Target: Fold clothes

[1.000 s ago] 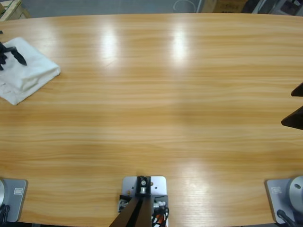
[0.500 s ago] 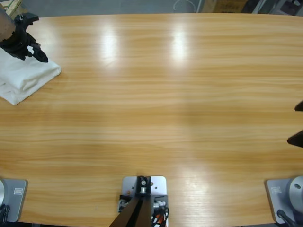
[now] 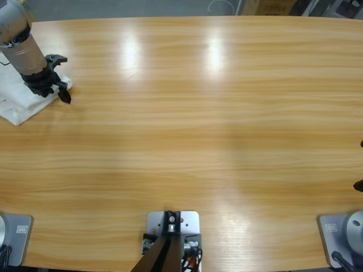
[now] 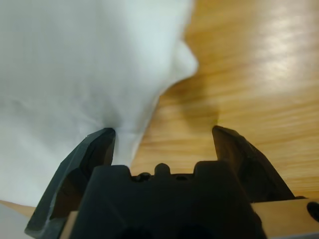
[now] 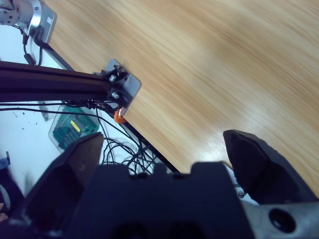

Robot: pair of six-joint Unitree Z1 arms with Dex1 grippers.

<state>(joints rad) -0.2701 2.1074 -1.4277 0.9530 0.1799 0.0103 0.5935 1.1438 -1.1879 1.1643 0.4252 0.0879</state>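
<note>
White T-shirt [image 3: 22,102] unmoved; left gripper [image 3: 57,90] shifted to its edge

Most of the wooden surface [image 3: 215,124] lies bare and passable — only the folded white T-shirt [image 3: 20,105] and the left gripper [image 3: 54,85] crowd its far-left corner.

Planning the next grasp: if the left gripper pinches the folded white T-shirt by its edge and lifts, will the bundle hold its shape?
Probably not. The T-shirt looks like soft, creased cloth, so it would likely droop and unfold. It seems light. The left gripper stands open at its edge.
</note>
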